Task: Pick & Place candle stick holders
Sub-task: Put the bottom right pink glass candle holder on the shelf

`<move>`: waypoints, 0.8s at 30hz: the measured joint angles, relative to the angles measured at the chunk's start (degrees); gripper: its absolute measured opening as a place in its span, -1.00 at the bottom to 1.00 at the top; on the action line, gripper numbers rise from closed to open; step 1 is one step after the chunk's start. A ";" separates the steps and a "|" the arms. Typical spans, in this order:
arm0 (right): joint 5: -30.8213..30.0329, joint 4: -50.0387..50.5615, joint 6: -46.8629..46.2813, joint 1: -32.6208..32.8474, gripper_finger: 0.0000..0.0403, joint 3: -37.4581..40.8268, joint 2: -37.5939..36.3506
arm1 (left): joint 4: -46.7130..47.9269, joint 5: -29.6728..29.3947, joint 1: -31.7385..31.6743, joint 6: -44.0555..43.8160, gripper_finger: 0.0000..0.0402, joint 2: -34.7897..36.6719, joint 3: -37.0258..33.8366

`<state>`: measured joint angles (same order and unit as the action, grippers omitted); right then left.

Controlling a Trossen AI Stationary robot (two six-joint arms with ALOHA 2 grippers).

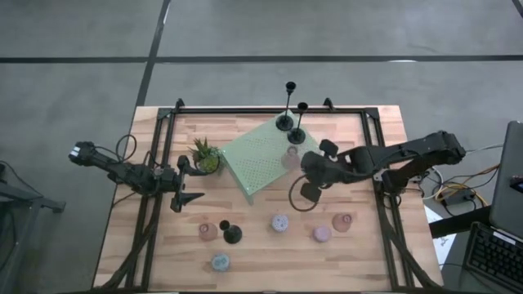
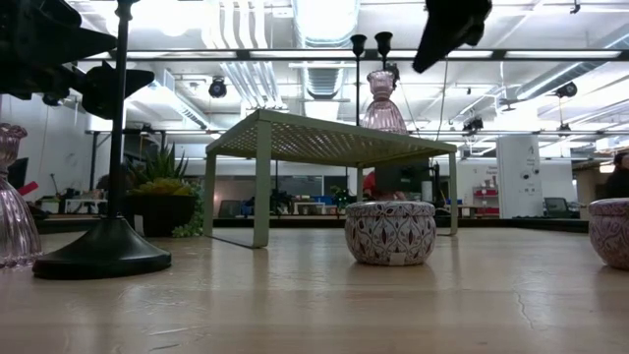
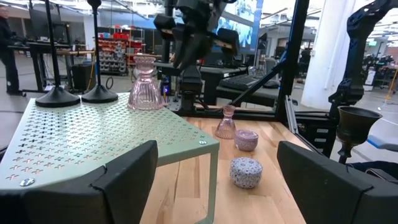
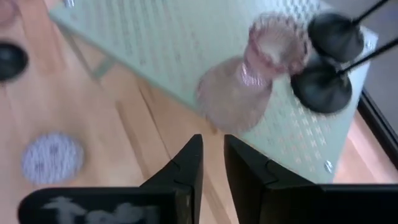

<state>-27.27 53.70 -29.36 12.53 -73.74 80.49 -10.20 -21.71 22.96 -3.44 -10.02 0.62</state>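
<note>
we've got our right gripper (image 4: 211, 163) above the stand's right edge, fingers nearly together and holding nothing, so the pink glass holder (image 1: 292, 157) stands free on the pale green perforated stand (image 1: 255, 167), centre of the high view, beside two black stick holders (image 1: 291, 104) already grouped there. our left gripper (image 1: 185, 198) waits at centre left, jaws wide and empty. along the lower edge, two more glass cups (image 1: 208, 232), one black stick (image 1: 232, 234) and the pucks (image 1: 279, 222) look still to collect
</note>
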 joint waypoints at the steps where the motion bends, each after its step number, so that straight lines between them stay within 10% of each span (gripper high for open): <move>1: -1.01 -2.31 -0.01 0.29 -0.67 1.21 -0.46 | 0.00 0.00 0.00 0.02 0.67 0.00 0.00; 24: -23.62 -35.02 1.82 2.93 -0.15 24.45 -6.36 | -0.02 0.00 0.00 0.02 0.67 0.02 0.02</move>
<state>-50.89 18.69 -27.54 15.46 -49.29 74.13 -10.22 -21.71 22.96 -3.42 -10.00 0.64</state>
